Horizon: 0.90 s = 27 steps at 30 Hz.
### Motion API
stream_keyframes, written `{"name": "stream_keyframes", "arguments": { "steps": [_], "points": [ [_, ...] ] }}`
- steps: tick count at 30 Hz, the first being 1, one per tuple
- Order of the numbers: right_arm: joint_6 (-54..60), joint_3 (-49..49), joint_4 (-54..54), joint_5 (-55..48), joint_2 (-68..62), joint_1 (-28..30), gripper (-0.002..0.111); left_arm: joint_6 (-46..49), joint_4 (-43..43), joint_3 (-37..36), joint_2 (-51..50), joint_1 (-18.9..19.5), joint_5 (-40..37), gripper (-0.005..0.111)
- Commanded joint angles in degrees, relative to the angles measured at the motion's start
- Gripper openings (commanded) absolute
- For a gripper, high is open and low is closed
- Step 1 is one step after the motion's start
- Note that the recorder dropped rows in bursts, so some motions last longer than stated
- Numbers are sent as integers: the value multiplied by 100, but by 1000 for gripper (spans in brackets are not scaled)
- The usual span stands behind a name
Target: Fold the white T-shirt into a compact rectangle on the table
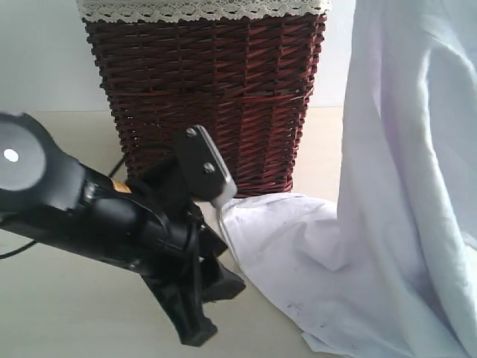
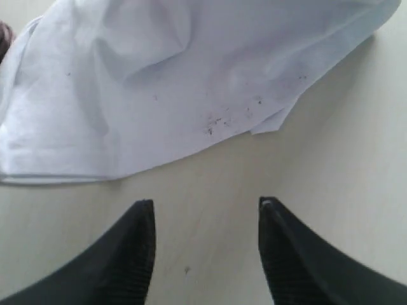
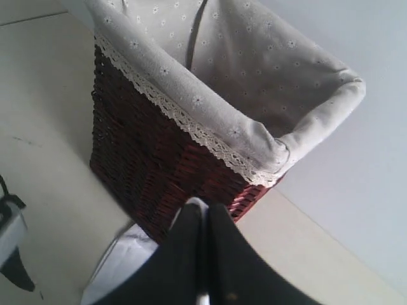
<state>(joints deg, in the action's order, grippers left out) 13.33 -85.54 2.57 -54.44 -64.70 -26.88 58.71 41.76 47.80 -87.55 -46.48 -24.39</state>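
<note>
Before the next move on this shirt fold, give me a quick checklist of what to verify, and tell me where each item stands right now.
1. Left gripper open and empty: ok. Its jaws stand apart with only the table between them.
2. Right gripper shut on the white T-shirt: ok, it seems. Cloth hangs under the closed jaws.
3. A shirt edge lying on the table ahead of the left gripper: ok.
4. Shirt spread flat: not ok. Most of it hangs in the air, creased.
5. Shirt free of the wicker basket: cannot tell. It lies right at the basket's foot.
</note>
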Motion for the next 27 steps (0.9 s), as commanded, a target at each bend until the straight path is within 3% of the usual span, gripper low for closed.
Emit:
{"name": "stream_keyframes", "arguments": {
  "steps": [1,5,10,16,27],
  "points": [
    [7,-54,-382,313,-81,26,0,637,513,-29,-569,-584,810,50],
    [22,-54,-721,619,-81,26,0,809,579,150,-992,-1045,1154,50],
    [51,-54,-813,570,-81,26,0,825,590,661,-1501,-1346,1379,50],
    [51,-54,-802,441,-81,26,0,824,738,1214,-2112,-1479,1319,50],
    [162,-54,-817,496,-81,26,0,849,932,1335,-2747,-1649,1157,51]
  ]
}}
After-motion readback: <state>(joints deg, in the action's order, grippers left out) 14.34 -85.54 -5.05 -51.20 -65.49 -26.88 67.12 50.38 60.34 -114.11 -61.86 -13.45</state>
